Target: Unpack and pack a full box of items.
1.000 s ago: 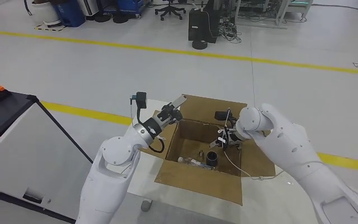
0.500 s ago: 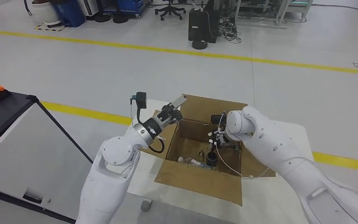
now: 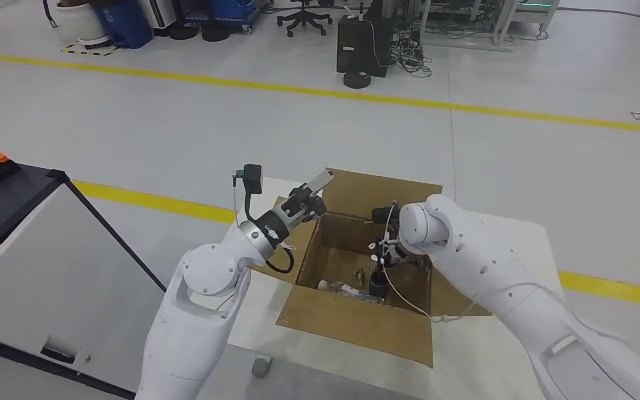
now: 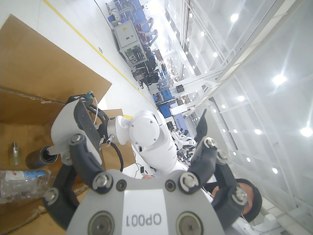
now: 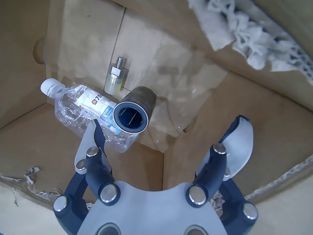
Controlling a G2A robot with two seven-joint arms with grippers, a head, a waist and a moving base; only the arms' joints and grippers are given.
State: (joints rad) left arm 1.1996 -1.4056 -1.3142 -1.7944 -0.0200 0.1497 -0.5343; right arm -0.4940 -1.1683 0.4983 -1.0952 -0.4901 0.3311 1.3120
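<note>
left jaws spread wide and empty, parked up over the box [image 3: 350, 325]'s left flap, likely just keeping clear. down inside: plastic bottle [image 5: 83, 110] lying flat, small threaded fitting [image 5: 115, 79], dark cylinder [image 5: 133, 114] just beside them. right jaws gape empty above that cylinder, lined up to straddle it, i'd say.

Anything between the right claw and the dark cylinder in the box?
Nothing. In the right wrist view the open right claw hangs over the dark cylinder, only bare box cardboard between; the plastic bottle lies beside the cylinder, below one finger.
</note>
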